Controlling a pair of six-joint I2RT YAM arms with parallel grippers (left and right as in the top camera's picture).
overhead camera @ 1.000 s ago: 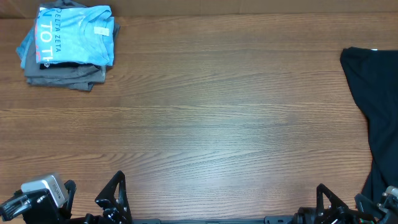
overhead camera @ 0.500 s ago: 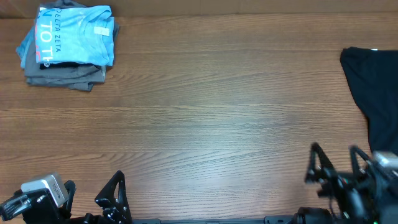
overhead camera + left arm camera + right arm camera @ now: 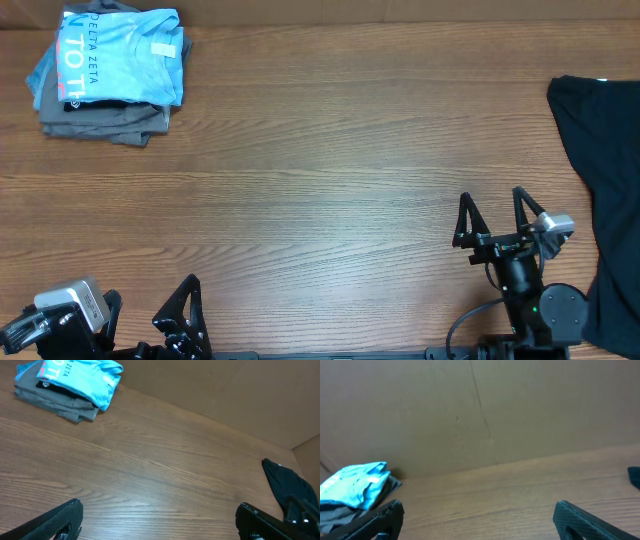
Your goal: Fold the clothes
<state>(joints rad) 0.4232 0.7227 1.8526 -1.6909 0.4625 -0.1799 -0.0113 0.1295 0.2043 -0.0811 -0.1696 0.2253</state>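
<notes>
- The left gripper (image 3: 159, 510) is held high at the near left edge of the table (image 3: 330, 180), where it was a second ago. Its fingers are spread wide and hold nothing.
- The right gripper (image 3: 490, 205) is what has changed. A second ago it was parked at the near right edge; now it has come down and forward over bare wood, fingers wide apart and empty.
- Just to its right, a black shirt (image 3: 600, 190) lies unfolded along the right edge, untouched.
- At the far left corner, the light blue T-shirt (image 3: 120, 55) rests folded on top of the grey garments (image 3: 100, 120), unmoved.
- The blue shirt's fold looks finished. The right arm is probably starting out for the next garment, most likely the black one beside it.
</notes>
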